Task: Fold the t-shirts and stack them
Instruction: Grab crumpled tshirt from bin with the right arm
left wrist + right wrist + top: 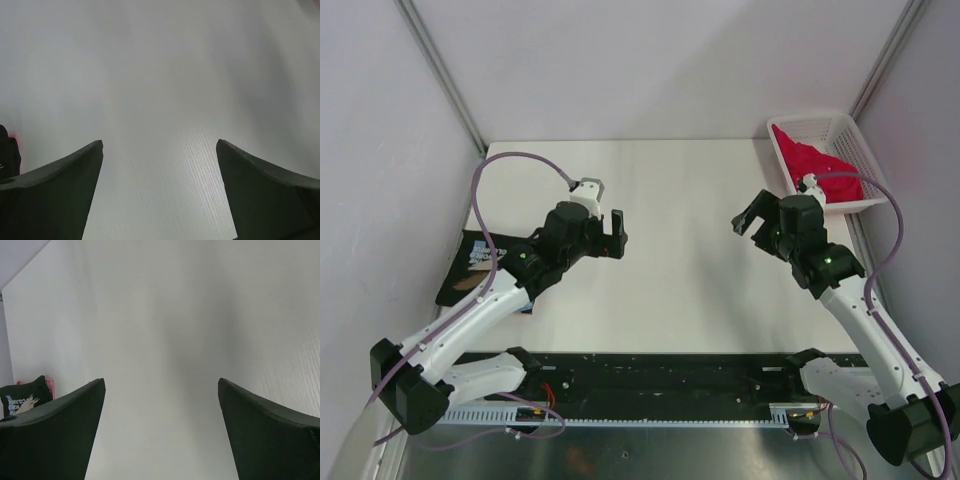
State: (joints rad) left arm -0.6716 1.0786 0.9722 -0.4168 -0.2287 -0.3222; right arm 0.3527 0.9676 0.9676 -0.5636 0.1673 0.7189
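The crimson-pink t-shirt [815,165] lies bunched in the white mesh basket [847,126] at the back right. The black t-shirt [472,262] lies folded flat at the table's left edge, partly under my left arm. Its printed chest shows at the far left of the right wrist view [21,399], with a small pink edge beside it. My left gripper [618,233] hovers open and empty over the bare table [160,145], right of the black shirt. My right gripper [748,216] is open and empty [161,381], just in front of the basket.
The white table [685,270] is walled in by pale panels at the back and both sides. A black rail with both arm bases [660,375] runs along the near edge. The basket sits in the back right corner.
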